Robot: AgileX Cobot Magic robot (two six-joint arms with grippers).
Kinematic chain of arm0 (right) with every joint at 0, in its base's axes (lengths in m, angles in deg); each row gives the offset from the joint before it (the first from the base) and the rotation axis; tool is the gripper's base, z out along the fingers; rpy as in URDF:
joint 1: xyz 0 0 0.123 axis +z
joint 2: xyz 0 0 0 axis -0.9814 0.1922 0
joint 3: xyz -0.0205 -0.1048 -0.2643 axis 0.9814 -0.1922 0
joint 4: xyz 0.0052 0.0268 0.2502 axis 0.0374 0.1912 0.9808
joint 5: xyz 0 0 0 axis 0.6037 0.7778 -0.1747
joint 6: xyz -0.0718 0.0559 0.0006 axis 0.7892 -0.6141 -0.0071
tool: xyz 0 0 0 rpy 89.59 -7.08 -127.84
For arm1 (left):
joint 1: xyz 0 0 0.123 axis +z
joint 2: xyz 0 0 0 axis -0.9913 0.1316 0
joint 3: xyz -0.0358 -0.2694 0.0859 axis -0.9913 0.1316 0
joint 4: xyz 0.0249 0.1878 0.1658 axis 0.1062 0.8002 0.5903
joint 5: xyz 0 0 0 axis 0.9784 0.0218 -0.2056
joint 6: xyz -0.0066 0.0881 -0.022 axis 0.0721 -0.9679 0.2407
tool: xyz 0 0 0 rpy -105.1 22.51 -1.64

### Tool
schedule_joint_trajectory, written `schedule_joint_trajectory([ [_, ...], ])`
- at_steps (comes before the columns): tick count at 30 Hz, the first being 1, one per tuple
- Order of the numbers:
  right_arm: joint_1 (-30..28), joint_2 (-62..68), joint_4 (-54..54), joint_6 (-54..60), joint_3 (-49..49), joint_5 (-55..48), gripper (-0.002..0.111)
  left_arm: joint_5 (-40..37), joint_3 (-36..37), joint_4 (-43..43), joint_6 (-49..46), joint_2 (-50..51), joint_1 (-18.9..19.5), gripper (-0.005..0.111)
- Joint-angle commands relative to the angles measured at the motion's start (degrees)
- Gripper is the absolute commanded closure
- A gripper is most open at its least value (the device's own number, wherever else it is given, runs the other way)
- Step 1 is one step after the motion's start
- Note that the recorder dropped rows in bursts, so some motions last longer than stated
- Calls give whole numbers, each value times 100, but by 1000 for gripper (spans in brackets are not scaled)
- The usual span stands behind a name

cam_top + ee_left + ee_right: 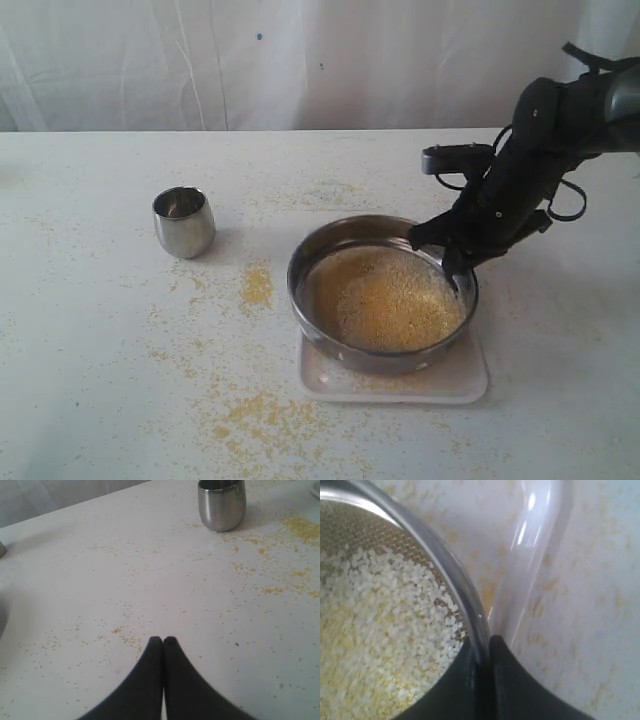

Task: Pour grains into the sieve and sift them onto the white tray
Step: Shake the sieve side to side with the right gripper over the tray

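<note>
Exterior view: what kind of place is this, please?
Probably a robot test bench, not a home kitchen: plain white table, white curtain behind, and a robot arm at the sieve.

Markings check: no text, label, brand, number or sign can be read in any view.

- Sieve (380, 358), its rim between the right gripper's (455, 272) tips: nothing legible on the steel wall.
- Tray (462, 385), under the sieve: nothing legible on the rim.
- Cup (184, 222), ahead of the left gripper (163, 640): nothing legible on the side that shows.
- Both grippers: dark fingers, nothing legible on them.
</note>
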Motion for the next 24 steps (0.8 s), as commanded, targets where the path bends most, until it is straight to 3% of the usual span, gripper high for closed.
schedule_joint_trajectory([
  [1, -78, -126, 100, -604, 33, -17, 108, 18, 20, -15, 5, -26, -54, 107],
  [3, -78, -111, 115, -459, 5, -389, 108, 18, 20, -15, 5, -26, -54, 107],
  [7, -91, -41, 143, -377, 5, 553, 108, 18, 20, -15, 5, -26, -54, 107],
  [9, -91, -105, 169, -793, 16, -335, 108, 18, 20, -15, 5, -26, -54, 107],
  [11, -33, -130, 180, -481, -63, -864, 108, 18, 20, -15, 5, -26, -54, 107],
  [14, -19, -78, 87, -5, -64, 177, 108, 18, 20, -15, 5, -26, -54, 107],
  [16, -80, -64, 124, -378, -26, 519, 108, 18, 20, -15, 5, -26, -54, 107],
  [18, -89, -120, 148, -736, 49, -438, 108, 18, 20, -15, 5, -26, -54, 107],
  [20, -60, -134, 172, -379, 35, -1138, 108, 18, 20, -15, 5, -26, -54, 107],
  [24, -51, -98, 62, 59, 138, 51, 108, 18, 20, -15, 5, -26, -54, 107],
])
